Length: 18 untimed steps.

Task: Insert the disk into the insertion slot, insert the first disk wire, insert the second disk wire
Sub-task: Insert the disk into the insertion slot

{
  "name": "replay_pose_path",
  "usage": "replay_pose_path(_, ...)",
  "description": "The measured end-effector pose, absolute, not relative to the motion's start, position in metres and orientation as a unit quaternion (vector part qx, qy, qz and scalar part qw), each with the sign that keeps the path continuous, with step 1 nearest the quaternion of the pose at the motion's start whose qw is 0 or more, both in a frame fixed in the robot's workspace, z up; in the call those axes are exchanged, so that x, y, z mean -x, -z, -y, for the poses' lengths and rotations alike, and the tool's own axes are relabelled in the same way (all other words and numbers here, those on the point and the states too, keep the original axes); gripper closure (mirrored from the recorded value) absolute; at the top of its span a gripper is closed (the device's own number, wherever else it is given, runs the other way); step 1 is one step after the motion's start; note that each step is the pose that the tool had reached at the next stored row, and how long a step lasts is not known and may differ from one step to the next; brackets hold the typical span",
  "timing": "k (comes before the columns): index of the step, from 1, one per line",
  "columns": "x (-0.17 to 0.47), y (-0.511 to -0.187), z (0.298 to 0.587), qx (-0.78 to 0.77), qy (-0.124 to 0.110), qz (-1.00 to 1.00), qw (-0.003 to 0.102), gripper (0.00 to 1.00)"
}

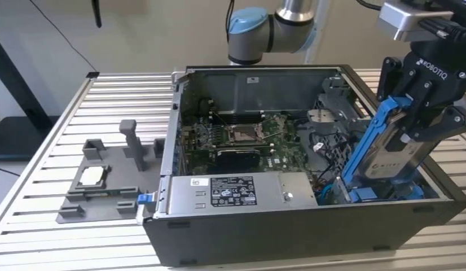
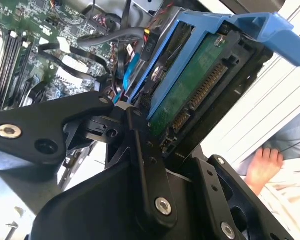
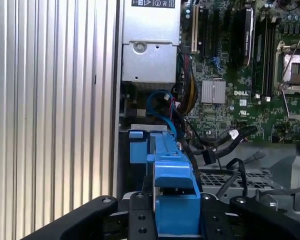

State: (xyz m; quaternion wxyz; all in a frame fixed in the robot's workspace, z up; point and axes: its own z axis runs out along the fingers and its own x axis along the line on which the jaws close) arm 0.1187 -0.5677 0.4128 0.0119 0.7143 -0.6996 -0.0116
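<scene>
**A:** Starting with the big things: the slatted counter [image 1: 45,130] carries the open computer case [image 1: 293,243] at the middle of the exterior view. The grey power supply [image 1: 233,192] lies along the case's six o'clock wall.

**B:** And the disk?

**A:** The disk [image 1: 397,162] is at three o'clock in that view. It is tilted, with its lower end down in the case corner and its upper end leaning toward one o'clock. The gripper [image 1: 417,130] has it, the fingers [image 1: 446,123] clenched on the blue carrier, one on each side.

**B:** So it isn't seated?

**A:** Not that I can see. The insertion slot [image 1: 372,195], the blue-edged bay, is at the disk's foot, and only the low end is near it. I cannot tell whether that end is between the rails.

**B:** What worries you?

**A:** Mostly the tilt. I judge that a push at this angle could jam the carrier against the cage edge, or twist the disk in the grip. Then there are the loose black cables [image 3: 225,142], which in the first wrist view lie just beside the bay. One could be pinched under the carrier.

**B:** Anything smaller?

**A:** A person's hand [image 2: 262,167] lies beyond the case wall in the second wrist view. It looks apart from the arm, but I'd count it at risk if the arm swung outward.
</scene>
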Motion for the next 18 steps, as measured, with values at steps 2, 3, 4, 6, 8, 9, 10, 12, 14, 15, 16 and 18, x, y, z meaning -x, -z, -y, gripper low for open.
replay_pose_path(2,-0.119,-0.410,0.568,-0.713,0.012,0.701,0.012,0.68)
replay_pose_path(3,-0.119,-0.409,0.568,-0.713,0.012,0.701,0.012,0.68)
replay_pose_path(4,-0.119,-0.408,0.568,-0.712,0.012,0.702,0.012,0.68)
replay_pose_path(6,-0.119,-0.405,0.568,-0.712,0.012,0.702,0.012,0.68)
replay_pose_path(8,-0.119,-0.401,0.568,-0.711,0.012,0.703,0.012,0.68)
replay_pose_path(9,-0.119,-0.400,0.568,-0.711,0.012,0.703,0.012,0.68)
replay_pose_path(10,-0.119,-0.398,0.568,-0.711,0.012,0.703,0.011,0.68)
replay_pose_path(12,-0.119,-0.394,0.568,-0.711,0.012,0.703,0.011,0.68)
replay_pose_path(14,-0.119,-0.391,0.568,-0.711,0.012,0.703,0.011,0.68)
replay_pose_path(15,-0.119,-0.389,0.568,-0.711,0.012,0.703,0.011,0.68)
replay_pose_path(16,-0.119,-0.387,0.568,-0.711,0.012,0.703,0.011,0.68)
replay_pose_path(18,-0.119,-0.383,0.568,-0.711,0.012,0.703,0.011,0.68)
